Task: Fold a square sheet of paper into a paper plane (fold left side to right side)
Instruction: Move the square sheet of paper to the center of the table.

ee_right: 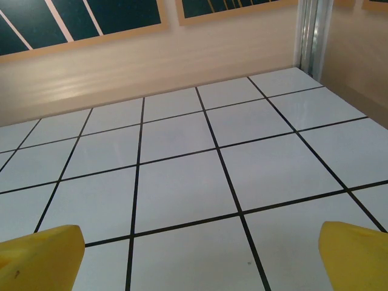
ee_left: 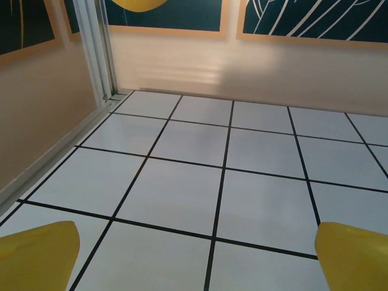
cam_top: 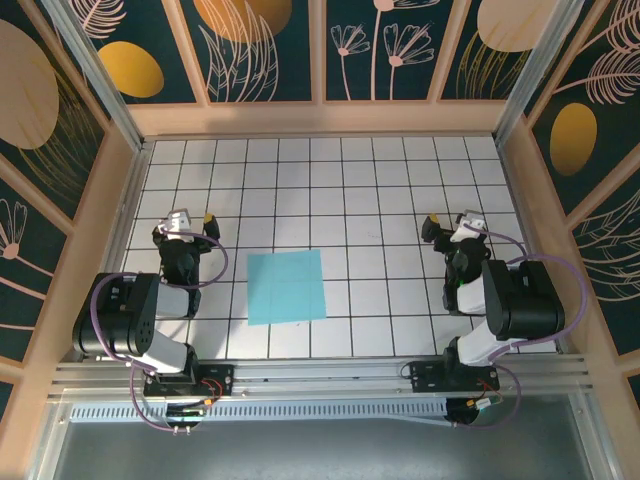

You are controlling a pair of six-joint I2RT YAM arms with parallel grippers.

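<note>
1. White table of square tiles with black grid lines (cam_top: pixel 400 190).
2. Light wooden walls with dark teal panels (cam_top: pixel 265 50), painted with gold ovals and pale leaf drawings, enclosing three sides.
3. Silver metal rail (cam_top: pixel 330 372) along the table's near edge.

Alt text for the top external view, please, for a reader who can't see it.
A flat, unfolded light cyan-blue square sheet of paper lies on a white grid-tiled table, towards its near edge. The left gripper and right gripper sit to either side of it, clear of the paper, fingers open and empty.
</note>
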